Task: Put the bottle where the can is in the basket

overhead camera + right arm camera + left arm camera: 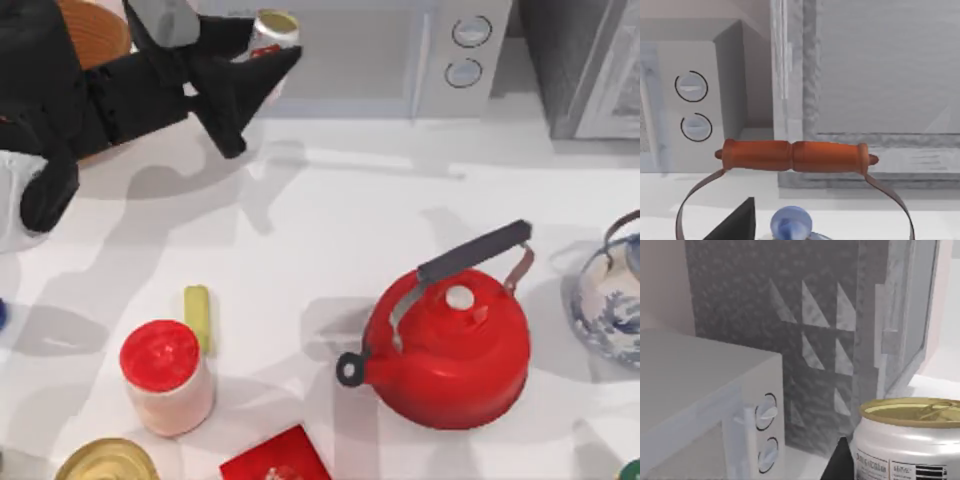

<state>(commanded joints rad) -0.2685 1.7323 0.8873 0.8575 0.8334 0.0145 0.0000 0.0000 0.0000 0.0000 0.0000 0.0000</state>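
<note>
My left gripper [272, 62] is at the back left of the table, shut on the can [274, 30], a small white cylinder with a red label and a dull yellow-olive top. It holds the can up in front of the microwave, to the right of the basket [98, 28]. The brown wicker basket is mostly hidden under the left arm. In the left wrist view the can [910, 440] is close by, with one black finger [839, 462] beside it. A squat white bottle with a red cap [165, 378] stands at the front left. In the right wrist view my right gripper [737, 222] hangs above a teapot.
A red kettle [450, 350] stands front right of centre, with a blue-and-white teapot [612, 300] at the right edge. A microwave [400, 50] and grey cabinet [590, 60] line the back. A yellow stick [197, 318], gold-topped tin [105, 462] and red packet [278, 458] lie near the front.
</note>
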